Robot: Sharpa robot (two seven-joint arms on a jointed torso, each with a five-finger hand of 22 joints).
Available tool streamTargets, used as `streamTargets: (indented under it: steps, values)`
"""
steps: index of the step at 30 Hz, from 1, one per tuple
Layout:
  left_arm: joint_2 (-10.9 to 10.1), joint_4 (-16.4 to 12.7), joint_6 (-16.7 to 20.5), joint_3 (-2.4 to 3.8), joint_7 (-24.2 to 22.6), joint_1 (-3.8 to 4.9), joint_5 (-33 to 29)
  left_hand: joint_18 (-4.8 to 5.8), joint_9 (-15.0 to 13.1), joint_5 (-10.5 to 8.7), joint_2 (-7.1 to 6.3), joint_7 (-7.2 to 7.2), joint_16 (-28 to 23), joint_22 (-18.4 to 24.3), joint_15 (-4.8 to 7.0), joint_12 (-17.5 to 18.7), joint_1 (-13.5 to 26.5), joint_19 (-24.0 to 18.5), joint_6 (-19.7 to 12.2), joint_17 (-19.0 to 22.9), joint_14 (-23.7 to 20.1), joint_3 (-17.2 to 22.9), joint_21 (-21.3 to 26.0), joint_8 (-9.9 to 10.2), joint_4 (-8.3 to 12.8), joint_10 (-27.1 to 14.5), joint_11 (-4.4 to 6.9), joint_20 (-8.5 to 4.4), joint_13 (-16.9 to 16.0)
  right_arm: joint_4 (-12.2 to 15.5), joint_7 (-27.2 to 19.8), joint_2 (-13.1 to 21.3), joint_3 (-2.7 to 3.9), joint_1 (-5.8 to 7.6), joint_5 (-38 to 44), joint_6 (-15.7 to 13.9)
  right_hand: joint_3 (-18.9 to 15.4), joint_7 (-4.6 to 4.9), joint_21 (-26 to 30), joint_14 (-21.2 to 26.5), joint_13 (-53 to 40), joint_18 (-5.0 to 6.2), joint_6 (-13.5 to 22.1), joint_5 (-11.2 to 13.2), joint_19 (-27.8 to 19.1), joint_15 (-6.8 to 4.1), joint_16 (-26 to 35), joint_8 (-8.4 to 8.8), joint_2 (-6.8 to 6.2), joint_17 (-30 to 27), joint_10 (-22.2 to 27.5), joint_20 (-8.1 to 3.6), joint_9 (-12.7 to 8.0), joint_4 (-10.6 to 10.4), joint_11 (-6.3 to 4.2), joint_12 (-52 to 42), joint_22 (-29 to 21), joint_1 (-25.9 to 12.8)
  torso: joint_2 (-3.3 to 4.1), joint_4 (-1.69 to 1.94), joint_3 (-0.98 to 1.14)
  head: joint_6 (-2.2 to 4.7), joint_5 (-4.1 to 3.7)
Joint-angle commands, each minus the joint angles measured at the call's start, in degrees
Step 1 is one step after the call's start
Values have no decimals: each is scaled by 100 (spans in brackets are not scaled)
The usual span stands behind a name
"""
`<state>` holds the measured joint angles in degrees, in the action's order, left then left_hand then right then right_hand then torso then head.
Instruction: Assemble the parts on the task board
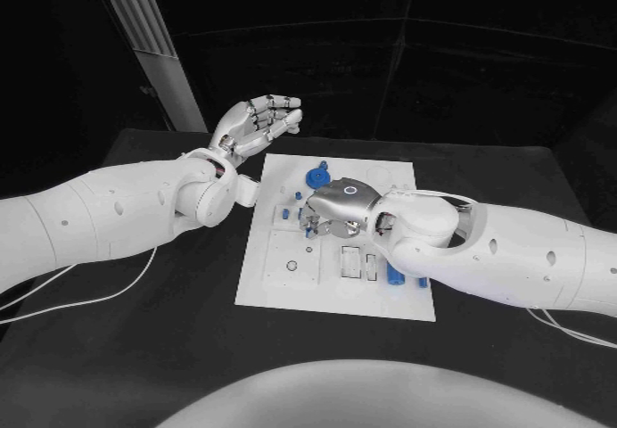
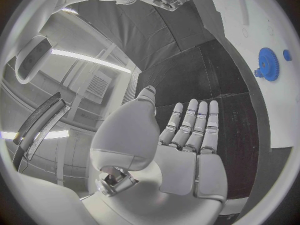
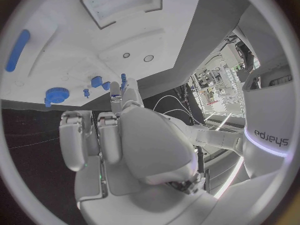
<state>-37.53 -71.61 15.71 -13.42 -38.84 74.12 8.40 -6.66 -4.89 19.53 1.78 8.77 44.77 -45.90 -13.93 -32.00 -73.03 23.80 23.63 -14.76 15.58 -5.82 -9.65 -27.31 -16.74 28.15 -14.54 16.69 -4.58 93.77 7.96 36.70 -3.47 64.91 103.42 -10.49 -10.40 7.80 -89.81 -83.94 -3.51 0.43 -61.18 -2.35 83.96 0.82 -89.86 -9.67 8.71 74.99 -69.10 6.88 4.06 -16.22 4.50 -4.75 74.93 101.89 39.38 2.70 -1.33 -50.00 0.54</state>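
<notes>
The task board [image 1: 337,267] lies in the middle of the black bench [image 1: 154,357], and the assembly is judged to be only partly done. A blue gear [image 1: 322,167] is seen near the board's far edge, with small blue pieces [image 1: 285,214] beside the right hand and two more blue parts [image 1: 396,279] near the board's near right edge; whether these are seated in their places or merely laid there cannot be told. Several slots and holes in the board's near half are seen unfilled, so more parts are judged to be left to fit.

The right hand [image 1: 337,203] is held low over the middle of the board. In the right wrist view a small blue peg [image 3: 123,78] is seen at the tip of its extended fingers [image 3: 119,97], but whether it is pinched or only touched cannot be made out; the other fingers are curled back. The left hand [image 1: 255,125] is raised off the board's far left corner, palm open, its fingers [image 2: 190,125] straight and close side by side, with nothing held.

The board's surface under the right hand is hidden in the head view.
</notes>
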Motion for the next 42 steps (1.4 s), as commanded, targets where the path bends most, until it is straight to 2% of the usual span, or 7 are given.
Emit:
streamTargets:
  steps: [1, 9, 19, 24, 28, 36, 42]
  values:
    - [-3, -7, -56, 4, -1022, 9, -22, 76, 7, 38, 74, 789, 37, 6, 2, -16, -5, 41, -36, 10, -41, -25, 39, -38, -2, -45, 12, -10, 7, -3, -14, -20, 2, 1, 68, 336, 46, 42, -19, -606, 7, -43, 9, -38, 604, 54, -14, 23, -10, 1501, 2, 34, 9, -1, 55, 32, 1507, 58, 1, -1, 2, 0, -1]
    - [-23, -20, -55, 4, -1018, 9, -23, 76, 7, 38, 74, 789, 37, 6, 2, -16, -5, 41, -36, 10, -41, -25, 39, -38, -2, -45, 12, -10, 7, -51, 1, -89, 1, -57, 80, 470, 51, 51, -19, -606, 6, -43, 19, -39, 604, 61, -14, 39, -8, 1501, 8, 41, 5, -3, 63, 51, 1507, 57, 1, -14, 0, 0, -26]
    - [-24, -21, -56, 4, -1017, 9, -23, 78, 10, 39, 87, 790, 53, 9, 0, -39, -6, 39, -52, 33, -54, -37, 44, -56, -1, -59, 10, -10, 12, -89, 70, -147, 1, -109, 214, 619, 63, 58, -19, -606, 6, -43, 38, -39, 604, 72, -14, 65, -5, 1501, 23, 53, -1, -2, 73, 80, 1507, 62, 0, -8, -2, 0, -67]
    - [-23, -23, -54, 4, -1017, 9, -23, 78, 11, 39, 89, 790, 57, 10, 0, -44, -6, 39, -55, 38, -56, -40, 45, -60, -1, -62, 10, -10, 13, -102, 108, -162, 0, -114, 231, 625, 65, 61, -19, -606, 6, -43, 43, -39, 604, 75, -14, 71, -4, 1501, 28, 56, -3, -4, 77, 87, 1507, 59, 4, 6, 1, 0, -79]
    - [-21, -21, -54, 4, -1017, 9, -23, 78, 11, 39, 89, 790, 57, 10, 0, -44, -6, 39, -55, 38, -56, -40, 45, -60, -1, -62, 10, -10, 13, -145, 146, -205, 0, -123, 238, 612, 66, 64, -19, -606, 6, -43, 47, -38, 604, 77, -14, 77, -3, 1501, 31, 58, -4, -7, 80, 92, 1507, 55, -4, 3, 4, 0, -84]
    - [-18, -18, -54, 4, -1013, 9, -23, 79, 12, 39, 95, 790, 64, 11, -1, -51, -6, 38, -59, 46, -60, -43, 46, -67, -1, -67, 10, -9, 15, -203, 191, -239, -1, -139, 277, 626, 67, 66, -19, -606, 6, -43, 50, -38, 604, 80, -14, 83, 1, 1501, 32, 62, -5, -12, 83, 96, 1507, 47, -7, -7, -2, 0, -101]
    - [-16, -16, -57, 4, -1010, 9, -23, 80, 14, 39, 102, 791, 74, 13, -2, -62, -6, 37, -67, 57, -64, -49, 49, -77, -1, -76, 9, -9, 18, -212, 199, -222, -1, -144, 302, 663, 67, 66, -19, -606, 6, -43, 50, -38, 604, 80, -14, 83, 1, 1501, 32, 62, -5, -12, 83, 96, 1507, 47, -5, -2, -1, 0, -110]
